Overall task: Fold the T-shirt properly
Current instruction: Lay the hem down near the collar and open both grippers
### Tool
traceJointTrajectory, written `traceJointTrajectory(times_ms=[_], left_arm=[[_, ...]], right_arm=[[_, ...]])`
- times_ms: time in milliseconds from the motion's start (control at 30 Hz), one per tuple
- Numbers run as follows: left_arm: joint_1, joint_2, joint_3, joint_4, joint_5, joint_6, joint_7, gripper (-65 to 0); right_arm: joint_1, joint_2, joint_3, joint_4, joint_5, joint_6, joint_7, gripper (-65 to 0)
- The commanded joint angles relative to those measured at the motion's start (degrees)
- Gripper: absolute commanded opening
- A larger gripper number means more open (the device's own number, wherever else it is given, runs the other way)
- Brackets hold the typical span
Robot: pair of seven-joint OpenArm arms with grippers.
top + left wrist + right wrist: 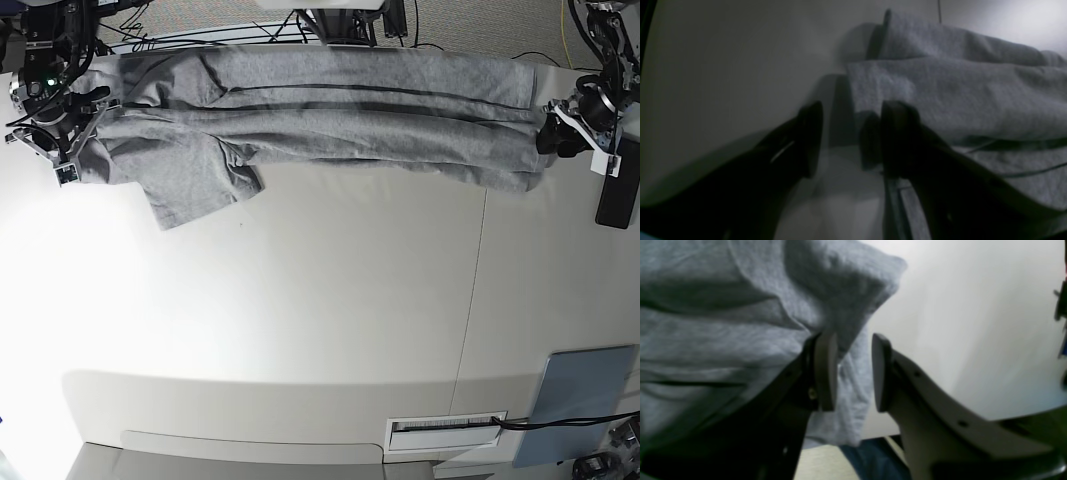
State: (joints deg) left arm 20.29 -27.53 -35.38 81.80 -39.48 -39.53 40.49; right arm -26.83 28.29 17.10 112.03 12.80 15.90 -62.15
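**Both my grippers stand open at the shirt ends**

My left gripper [846,133] is open at the edge of the T-shirt [330,120], holding nothing. My right gripper [850,373] is open too, cloth between its fingers. The shirt lies stretched along the far side of the table [330,320].

The left gripper [846,136] sits at the far right of the scene, raised above the surface, its two dark fingers [811,133] spread apart with a clear gap between them. The right gripper [848,371] is at the far left, its jaws likewise parted; both fingers are dark. Both arms reach in from the far edge.
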Motion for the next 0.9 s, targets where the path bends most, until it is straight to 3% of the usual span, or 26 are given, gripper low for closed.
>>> traceJointTrajectory(times_ms=[0, 233, 333, 467, 867], left_arm=[[-0.1, -1.4, -0.7, 0.8, -0.8, -0.5, -1.0, -35.6], [-0.2, -1.4, -0.7, 0.8, -0.8, -0.5, -1.1, -35.6], [-0.2, -1.4, -0.7, 0.8, -0.9, -0.5, -1.1, -35.6], [-0.2, -1.4, -0.7, 0.8, -3.8, -0.5, -1.0, -35.6], [-0.1, -1.4, -0.7, 0.8, -4.0, -0.5, -1.0, -35.6]], right_arm=[[0.3, 1.1, 0.6, 0.8, 0.3, -0.3, 0.7, -46.7], [5.4, 1.1, 0.6, 0.8, 7.1, -0.2, 3.0, -46.7], [9.6, 1.0, 0.5, 0.7, 7.8, -0.3, 5.3, -46.7], [16.7, 0.9, -1.4, -3.8, 7.8, -0.3, 3.5, -46.7], [34.0, 0.2, -20.9, -23.3, 8.7, -0.3, 0.0, -46.7]])
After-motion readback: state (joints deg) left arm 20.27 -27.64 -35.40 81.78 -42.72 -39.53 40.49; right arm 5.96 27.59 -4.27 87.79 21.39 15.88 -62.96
